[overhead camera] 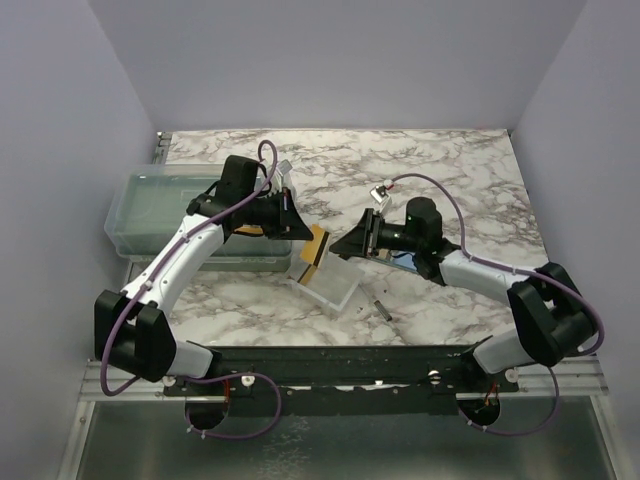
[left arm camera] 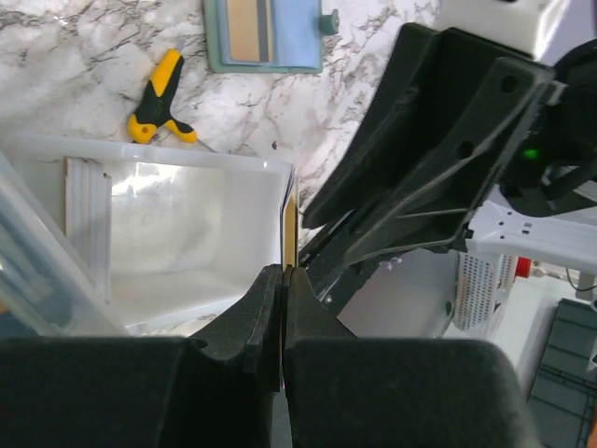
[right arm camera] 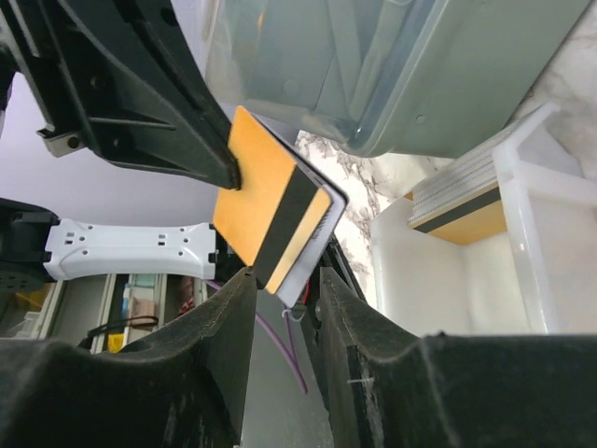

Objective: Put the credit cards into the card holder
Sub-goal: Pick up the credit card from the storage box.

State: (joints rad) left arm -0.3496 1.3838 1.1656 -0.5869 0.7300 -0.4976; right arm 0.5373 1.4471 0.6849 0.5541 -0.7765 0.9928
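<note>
The left gripper (left arm camera: 283, 273) has its 2 fingers pinched shut on the near edge of a gold credit card (right arm camera: 266, 201), which it holds up on edge above the clear plastic tray (overhead camera: 328, 287) near the middle of the marble table (overhead camera: 450, 180). In the right wrist view the card shows a black magnetic stripe, and a paler edge just behind it may be a 2nd card; the pictures do not settle that.

The right gripper (right arm camera: 287, 278) faces it from the right. Its fingers (right arm camera: 229, 355) are spread apart, 1 on each side of the card's lower corner, with no clear contact.

More cards (right arm camera: 457, 217) stand in a slot of the tray, the front 1 gold with a dark stripe.

The card holder (left arm camera: 289, 37) lies open on the marble to the right of the tray, showing its pale blue inside and a tan panel. In the top view the right arm mostly covers it.

A yellow-handled tool (left arm camera: 157, 101) lies between tray and holder. A large translucent box (overhead camera: 165, 210) sits at the left edge.
</note>
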